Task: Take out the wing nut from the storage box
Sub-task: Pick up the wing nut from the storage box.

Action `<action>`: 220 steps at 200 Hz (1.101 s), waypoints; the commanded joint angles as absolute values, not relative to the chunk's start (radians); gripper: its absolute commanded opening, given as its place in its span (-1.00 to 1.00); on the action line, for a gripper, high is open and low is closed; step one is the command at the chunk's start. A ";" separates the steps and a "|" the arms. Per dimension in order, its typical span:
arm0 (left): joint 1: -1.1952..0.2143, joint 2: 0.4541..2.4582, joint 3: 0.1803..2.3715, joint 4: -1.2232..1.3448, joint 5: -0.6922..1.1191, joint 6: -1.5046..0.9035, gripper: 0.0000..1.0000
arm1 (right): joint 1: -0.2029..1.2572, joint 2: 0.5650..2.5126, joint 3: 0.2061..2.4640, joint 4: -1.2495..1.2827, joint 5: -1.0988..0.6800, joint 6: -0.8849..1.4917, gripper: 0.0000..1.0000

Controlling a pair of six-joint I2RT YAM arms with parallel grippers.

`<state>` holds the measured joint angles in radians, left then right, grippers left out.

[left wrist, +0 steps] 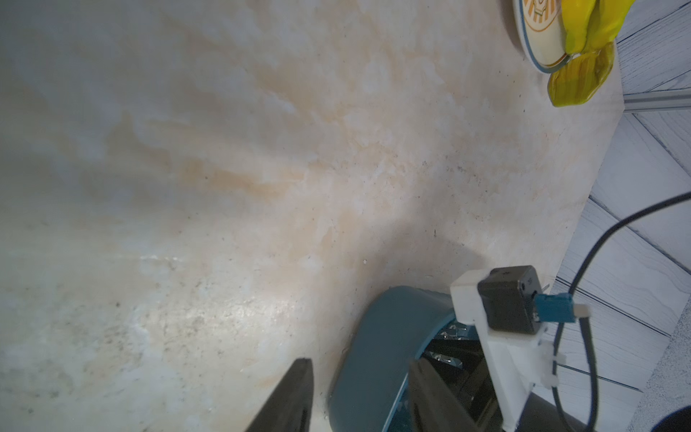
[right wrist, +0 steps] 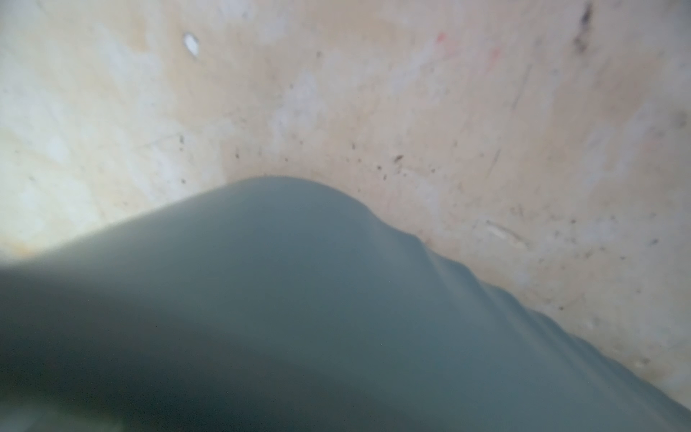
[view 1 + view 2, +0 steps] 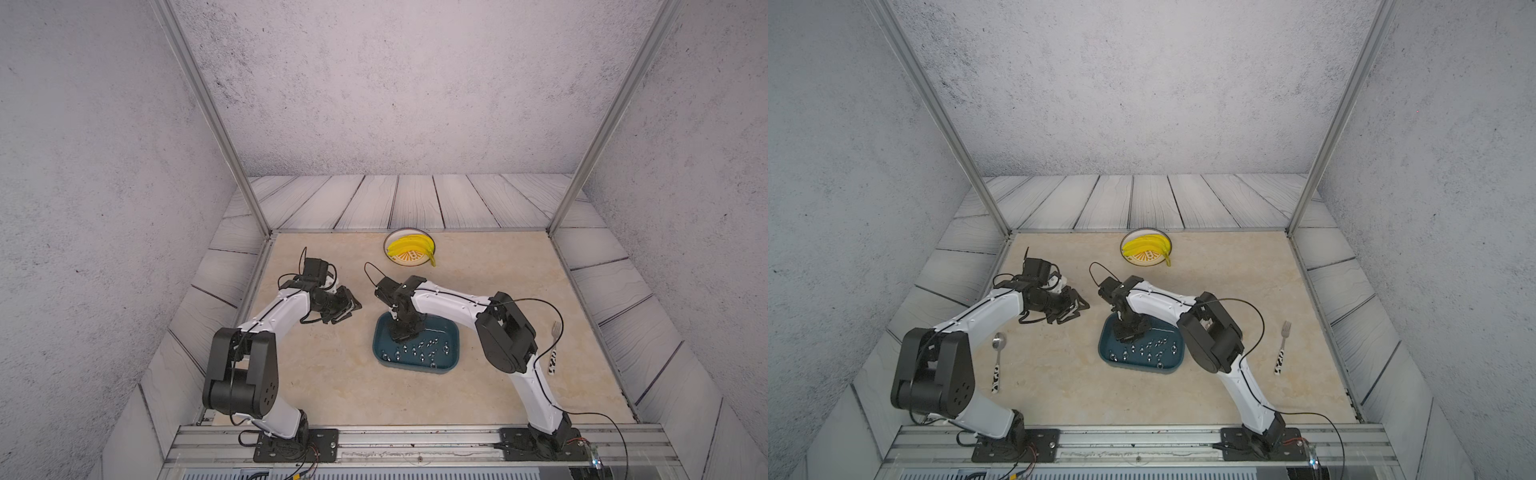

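Lying in the storage box (image 3: pixel 415 367), wing nuts (image 3: pixel 422 348) show overhead (right wrist blurs).

Teal storage box (image 3: pixel 446 330) — yellow bananas (image 3: pixel 409 246).

Both top views high overhead, sharing whole table (image 3: pixel 332 386), wrist views low, close

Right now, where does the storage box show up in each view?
Both top views: storage box mid-table, nearer the camera than the banana plate.
Left wrist: its rounded teal corner, close up.
Right wrist: blurred teal rim, very close.
Shared landmark: banana plate, also in left wrist, not right wrist.
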<state>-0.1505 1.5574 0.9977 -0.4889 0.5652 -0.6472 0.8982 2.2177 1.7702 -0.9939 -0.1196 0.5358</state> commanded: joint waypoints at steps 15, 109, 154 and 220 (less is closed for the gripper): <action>-0.149 1.566 0.984 -0.492 0.569 -0.627 -0.04 | 0.913 2.249 1.740 -1.083 -0.112 0.515 -0.61; -0.149 1.571 0.983 -0.490 0.568 -0.629 -0.04 | 0.937 2.257 1.736 -1.098 -0.088 0.492 -0.60; -0.150 1.565 0.976 -0.489 0.568 -0.627 -0.04 | 0.942 2.238 1.723 -1.099 -0.084 0.492 -0.56; -0.150 1.561 0.968 -0.488 0.568 -0.625 -0.04 | 0.948 2.227 1.707 -1.114 -0.065 0.500 -0.54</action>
